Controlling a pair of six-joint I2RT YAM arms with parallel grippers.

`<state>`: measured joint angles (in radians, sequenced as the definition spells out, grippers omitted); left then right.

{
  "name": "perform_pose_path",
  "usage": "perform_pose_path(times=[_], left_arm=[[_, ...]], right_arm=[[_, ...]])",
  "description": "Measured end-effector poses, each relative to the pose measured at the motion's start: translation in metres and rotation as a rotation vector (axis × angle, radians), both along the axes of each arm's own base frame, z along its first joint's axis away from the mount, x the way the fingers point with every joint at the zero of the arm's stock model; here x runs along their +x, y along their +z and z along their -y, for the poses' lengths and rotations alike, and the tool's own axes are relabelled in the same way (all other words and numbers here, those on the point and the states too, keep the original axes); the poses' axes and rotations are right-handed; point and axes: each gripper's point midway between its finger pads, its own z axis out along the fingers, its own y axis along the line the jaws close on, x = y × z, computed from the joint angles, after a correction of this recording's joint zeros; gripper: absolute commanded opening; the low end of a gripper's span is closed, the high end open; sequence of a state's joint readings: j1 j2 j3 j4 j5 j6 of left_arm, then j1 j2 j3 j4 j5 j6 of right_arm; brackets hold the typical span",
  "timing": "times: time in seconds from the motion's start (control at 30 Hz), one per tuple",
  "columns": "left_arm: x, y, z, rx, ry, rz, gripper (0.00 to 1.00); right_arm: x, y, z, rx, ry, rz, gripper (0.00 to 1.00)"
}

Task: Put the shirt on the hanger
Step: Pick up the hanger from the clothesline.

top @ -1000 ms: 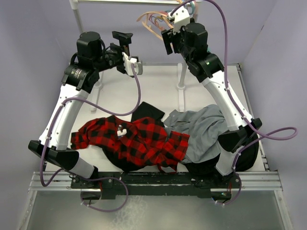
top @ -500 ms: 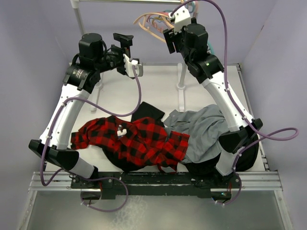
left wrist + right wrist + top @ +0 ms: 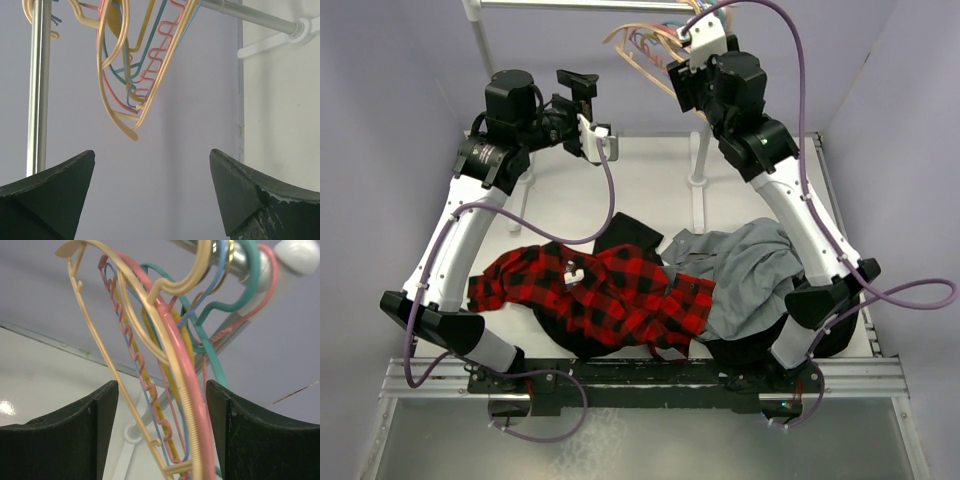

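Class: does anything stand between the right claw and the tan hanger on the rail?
Nothing visible: the tan hanger hangs nearest the open right claw. The pink hanger and teal hanger crowd right against it.

Tan hanger (image 3: pixel 186 397), pink hanger (image 3: pixel 165 315) and teal hanger (image 3: pixel 216 362) crowd right gripper (image 3: pixel 161 390) gap, rail (image 3: pixel 240 257) above. Left gripper (image 3: pixel 152 152): open air ahead, pole (image 3: pixel 39 85) left.

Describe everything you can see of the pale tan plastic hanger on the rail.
The pale tan plastic hanger is a thin triangular frame with a curved hook, a ribbed shoulder arm and small notches. It hangs by its hook from the metal rail, bunched against a pink wavy-barred hanger and a teal hanger. It carries no clothing. The right gripper's fingers stand open either side of it, apparently not touching.
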<state>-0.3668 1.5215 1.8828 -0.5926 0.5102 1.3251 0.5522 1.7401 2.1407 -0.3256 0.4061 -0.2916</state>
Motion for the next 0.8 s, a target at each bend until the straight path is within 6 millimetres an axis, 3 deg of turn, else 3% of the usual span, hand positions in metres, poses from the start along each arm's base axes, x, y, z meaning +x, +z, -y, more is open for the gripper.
perform_pose_path(times=[0.27,0.67,0.8], left_arm=[[0.000,0.000,0.000,0.002,-0.001,0.003,0.99],[0.004,-0.013,-0.001,0.018,0.012,-0.016,0.99],[0.005,-0.012,-0.002,0.027,0.012,-0.005,0.99]], right_arm=[[-0.009,0.019,0.006,0.003,0.000,0.044,0.71],[0.019,-0.012,-0.010,-0.056,0.002,-0.004,0.63],[0.027,-0.017,-0.010,-0.078,-0.018,-0.008,0.52]])
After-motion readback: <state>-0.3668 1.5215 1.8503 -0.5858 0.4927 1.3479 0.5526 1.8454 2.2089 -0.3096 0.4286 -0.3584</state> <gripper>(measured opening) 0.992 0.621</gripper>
